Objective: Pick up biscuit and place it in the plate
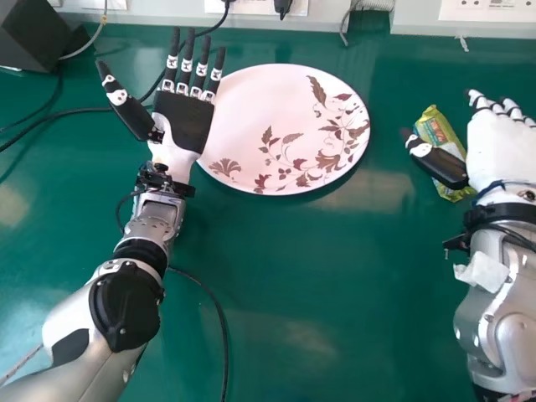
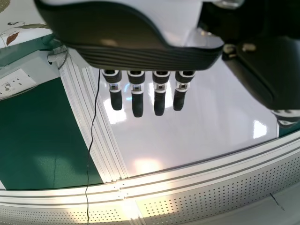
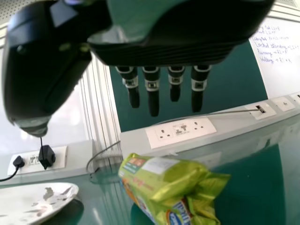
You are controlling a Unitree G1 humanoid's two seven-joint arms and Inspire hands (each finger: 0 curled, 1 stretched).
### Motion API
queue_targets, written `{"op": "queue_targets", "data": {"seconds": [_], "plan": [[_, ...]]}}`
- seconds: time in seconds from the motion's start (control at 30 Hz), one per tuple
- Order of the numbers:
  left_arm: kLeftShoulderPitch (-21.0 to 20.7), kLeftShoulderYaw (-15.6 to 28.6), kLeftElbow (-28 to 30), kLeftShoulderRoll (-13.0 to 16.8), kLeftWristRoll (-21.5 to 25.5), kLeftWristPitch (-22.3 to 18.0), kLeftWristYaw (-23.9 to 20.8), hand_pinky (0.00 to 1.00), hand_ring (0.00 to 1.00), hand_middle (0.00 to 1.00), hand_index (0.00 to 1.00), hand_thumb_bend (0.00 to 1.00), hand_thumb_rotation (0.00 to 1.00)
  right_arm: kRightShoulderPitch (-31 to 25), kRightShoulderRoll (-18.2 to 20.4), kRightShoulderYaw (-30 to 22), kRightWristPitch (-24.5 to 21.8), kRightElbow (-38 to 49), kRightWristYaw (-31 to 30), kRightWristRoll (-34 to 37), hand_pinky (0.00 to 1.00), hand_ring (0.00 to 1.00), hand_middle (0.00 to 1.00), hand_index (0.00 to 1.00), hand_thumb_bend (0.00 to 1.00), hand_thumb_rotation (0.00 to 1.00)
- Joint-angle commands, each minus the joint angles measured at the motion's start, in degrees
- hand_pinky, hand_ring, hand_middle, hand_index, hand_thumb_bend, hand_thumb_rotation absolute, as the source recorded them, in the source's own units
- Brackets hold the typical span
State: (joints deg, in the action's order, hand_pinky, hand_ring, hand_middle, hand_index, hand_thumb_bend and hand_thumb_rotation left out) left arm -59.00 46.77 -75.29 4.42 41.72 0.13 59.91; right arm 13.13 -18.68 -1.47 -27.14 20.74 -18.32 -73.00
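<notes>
The biscuit packet (image 1: 444,151), green and yellow, lies on the table at the right of the head view, partly hidden by my right hand (image 1: 499,155), whose thumb reaches over it. In the right wrist view the packet (image 3: 171,190) is in front of my right hand (image 3: 152,91), apart from its straight fingers. The white plate (image 1: 280,134) with brown floral print lies at the upper middle. My left hand (image 1: 186,117), palm up with straight fingers, is at the plate's left edge; in the left wrist view the fingers of my left hand (image 2: 159,93) also extend straight.
Black cables run over the table (image 1: 293,293) at the left and beside my left forearm. A dark box (image 1: 33,33) stands at the back left. Wall sockets (image 1: 494,10) line the table's back edge.
</notes>
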Motion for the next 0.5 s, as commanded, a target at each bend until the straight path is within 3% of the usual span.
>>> {"op": "queue_targets", "data": {"seconds": [0.0, 0.47], "plan": [[0.89, 0.32, -0.05, -0.27, 0.54, -0.01, 0.23, 0.97, 0.95, 0.97, 0.97, 1.00, 0.36, 0.70, -0.94, 0.45, -0.35, -1.09, -0.51, 0.71, 0.88, 0.92, 0.92, 0.99, 0.90, 0.50], [1.15, 0.32, -0.11, -0.12, 0.48, 0.05, 0.60, 0.98, 0.96, 0.98, 0.97, 1.00, 0.33, 1.02, -2.15, 1.28, -0.60, -5.93, 2.63, 4.58, 0.88, 0.92, 0.91, 0.97, 0.92, 0.49]]}}
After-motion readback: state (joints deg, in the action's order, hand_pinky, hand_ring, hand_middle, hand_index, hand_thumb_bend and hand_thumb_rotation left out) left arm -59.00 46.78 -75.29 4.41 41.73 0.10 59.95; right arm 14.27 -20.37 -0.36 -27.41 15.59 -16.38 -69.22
